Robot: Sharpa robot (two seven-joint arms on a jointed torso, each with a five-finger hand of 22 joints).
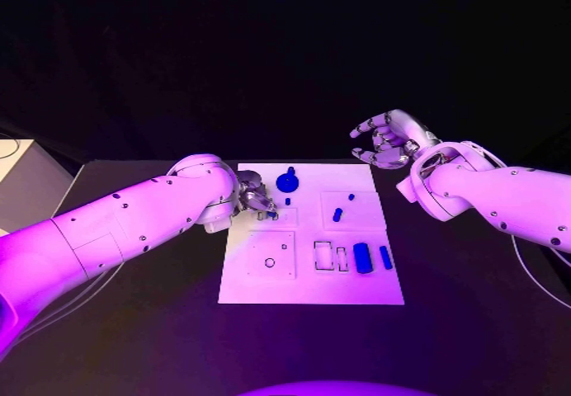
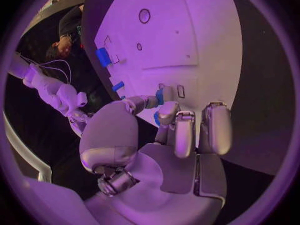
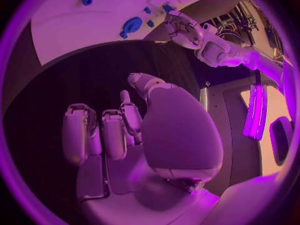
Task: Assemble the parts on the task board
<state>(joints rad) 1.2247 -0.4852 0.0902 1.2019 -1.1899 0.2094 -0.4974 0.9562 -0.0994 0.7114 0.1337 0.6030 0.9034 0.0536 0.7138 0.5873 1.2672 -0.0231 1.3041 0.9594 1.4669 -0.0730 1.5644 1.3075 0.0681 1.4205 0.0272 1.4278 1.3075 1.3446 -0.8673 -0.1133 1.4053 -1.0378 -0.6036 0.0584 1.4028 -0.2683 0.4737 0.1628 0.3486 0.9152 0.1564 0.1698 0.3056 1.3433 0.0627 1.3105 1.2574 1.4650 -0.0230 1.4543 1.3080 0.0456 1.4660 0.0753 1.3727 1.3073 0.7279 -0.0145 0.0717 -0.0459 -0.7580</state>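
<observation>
Fingers (image 2: 167,112) of the left hand (image 1: 256,200) curled down onto the white board (image 1: 312,289), thumb and a fingertip closed around a small blue piece (image 2: 159,97), pinched there, probably to seat it or lift it from its spot. Just beyond those fingertips, a little blue peg (image 1: 287,200), and past that a round blue knob (image 1: 287,181) near the board's far edge. Farther out, toward the right arm, a short blue pin (image 1: 337,214) with a tiny dot (image 1: 351,196) beside it, likely laid apart so each can be picked singly. Nearer the robot, a blue block (image 1: 361,257) and a thin blue bar (image 1: 385,256) side by side next to two outlined slots, seemingly waiting for their sockets. Well apart from all that, right hand (image 1: 387,140) raised off the board's far corner, fingers (image 3: 112,132) loosely bent and spread, holding nothing, apparently kept clear to leave room for the left.
</observation>
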